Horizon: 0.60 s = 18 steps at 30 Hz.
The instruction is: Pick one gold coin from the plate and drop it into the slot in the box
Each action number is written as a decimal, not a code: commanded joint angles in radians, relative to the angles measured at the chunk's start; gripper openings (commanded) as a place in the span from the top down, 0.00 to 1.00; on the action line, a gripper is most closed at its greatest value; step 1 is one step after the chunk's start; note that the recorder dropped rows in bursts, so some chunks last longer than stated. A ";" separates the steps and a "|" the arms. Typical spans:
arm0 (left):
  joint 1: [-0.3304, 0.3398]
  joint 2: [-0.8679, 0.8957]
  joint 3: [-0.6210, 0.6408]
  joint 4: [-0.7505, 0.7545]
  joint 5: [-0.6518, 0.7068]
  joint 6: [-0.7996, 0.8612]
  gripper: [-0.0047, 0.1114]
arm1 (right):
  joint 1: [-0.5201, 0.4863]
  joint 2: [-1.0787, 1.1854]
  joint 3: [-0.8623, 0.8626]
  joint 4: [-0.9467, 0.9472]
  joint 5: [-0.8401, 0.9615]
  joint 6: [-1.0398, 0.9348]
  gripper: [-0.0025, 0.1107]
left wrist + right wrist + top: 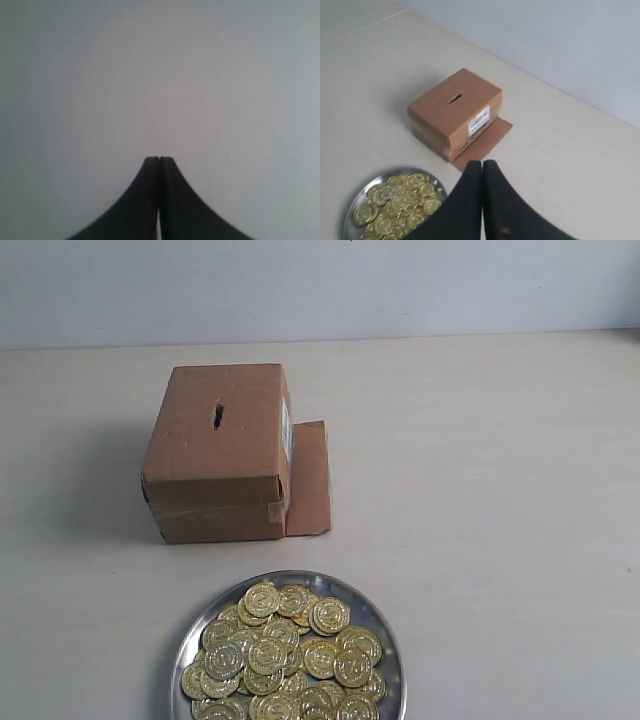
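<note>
A round silver plate [380, 618] heaped with several gold coins [270, 650] sits at the near edge of the table. Behind it stands the brown cardboard box [215, 475], with its dark slot [218, 417] in the top face. Neither gripper shows in the exterior view. My right gripper [482, 162] is shut with nothing in it, hovering high above the table with the plate [350, 212], the coins [395, 202], the box [455, 112] and the slot [455, 98] in its view. My left gripper [159, 158] is shut and empty, facing only a blank grey surface.
A loose cardboard flap [308, 480] lies flat against the box's right side, below a small white label [287, 430]. A pale wall [320, 285] rises behind the beige table [500, 500].
</note>
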 commanded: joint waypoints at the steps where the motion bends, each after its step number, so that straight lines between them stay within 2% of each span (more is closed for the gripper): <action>1: 0.085 -0.103 0.003 0.000 -0.002 0.005 0.96 | -0.126 -0.067 0.000 -0.003 -0.012 0.004 0.98; 12: 0.092 -0.196 0.021 0.000 0.010 0.005 0.96 | -0.126 -0.087 0.020 0.009 -0.009 0.004 0.98; 18: 0.092 -0.203 0.121 0.057 0.175 0.005 0.96 | -0.126 -0.128 0.092 0.002 -0.075 0.006 0.98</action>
